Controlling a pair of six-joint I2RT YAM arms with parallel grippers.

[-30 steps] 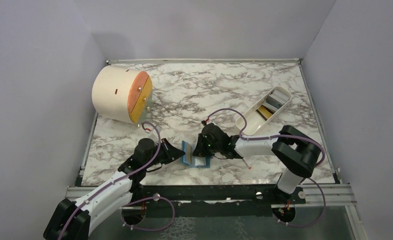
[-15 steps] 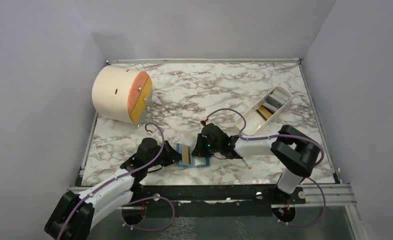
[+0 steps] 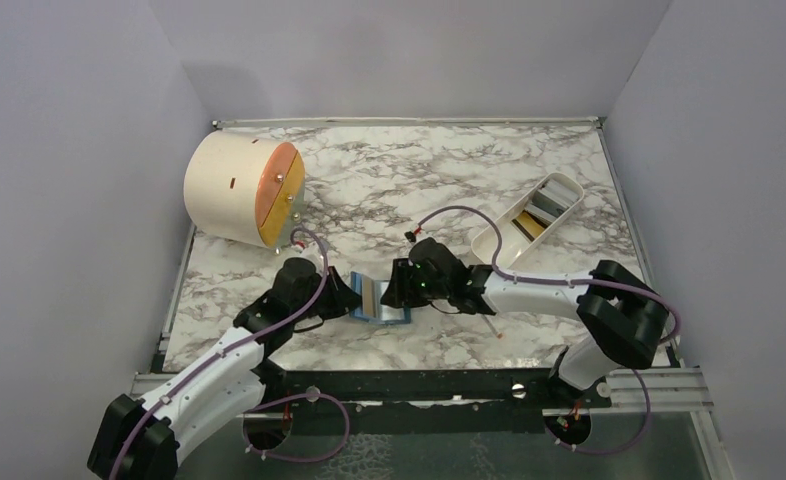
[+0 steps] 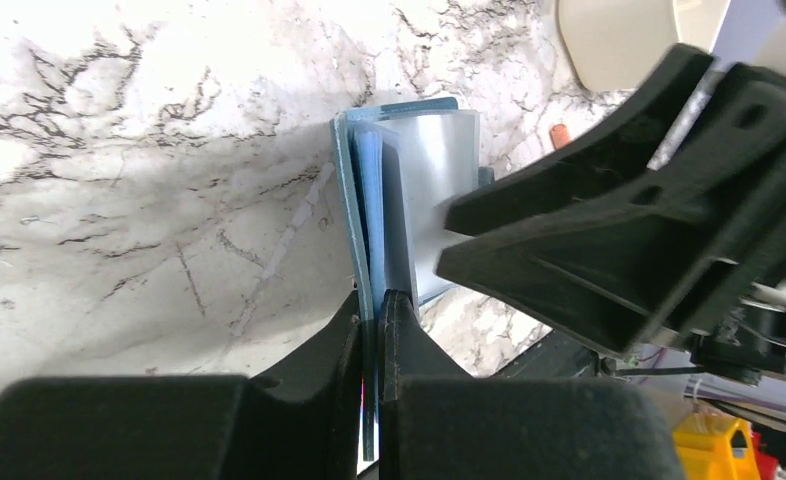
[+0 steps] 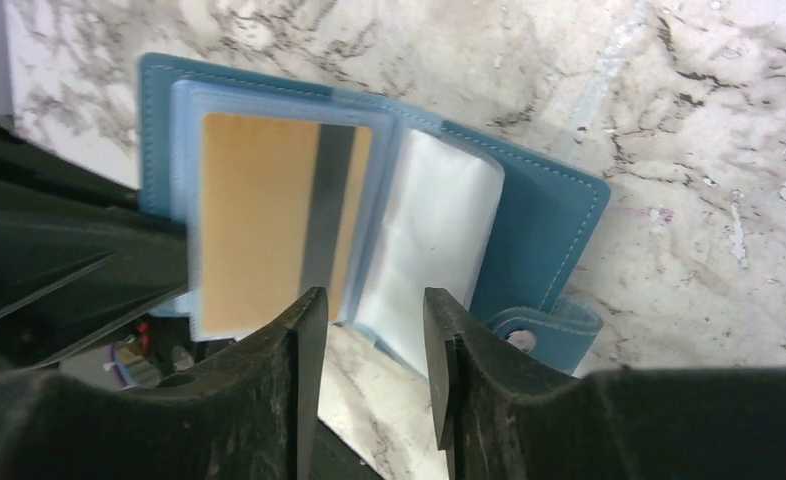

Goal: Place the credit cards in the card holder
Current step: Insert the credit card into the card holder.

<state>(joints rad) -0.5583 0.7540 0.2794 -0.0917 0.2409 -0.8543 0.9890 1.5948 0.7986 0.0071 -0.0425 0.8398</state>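
The teal card holder [image 3: 374,300] lies spread open near the table's front edge. My left gripper [image 4: 377,300] is shut on the edge of its left cover [image 4: 354,200], holding that cover tilted up. A gold credit card [image 5: 269,220] with a dark stripe sits inside a clear sleeve of the card holder [image 5: 534,225]. Over the sleeves' near edge, my right gripper [image 5: 374,300] is open and holds nothing. In the top view, the left gripper [image 3: 344,300] and right gripper [image 3: 399,293] flank the holder. More credit cards [image 3: 532,224] stand in the tray.
A white oblong tray [image 3: 489,248] stands at the back right, behind the right arm. A cream drum with an orange lid [image 3: 239,190] lies at the back left. A thin white-and-red stick [image 3: 493,328] lies beside the right forearm.
The right gripper's jaws have parted from shut to open. The left gripper let go briefly and closed again on the left cover, which now stands more upright.
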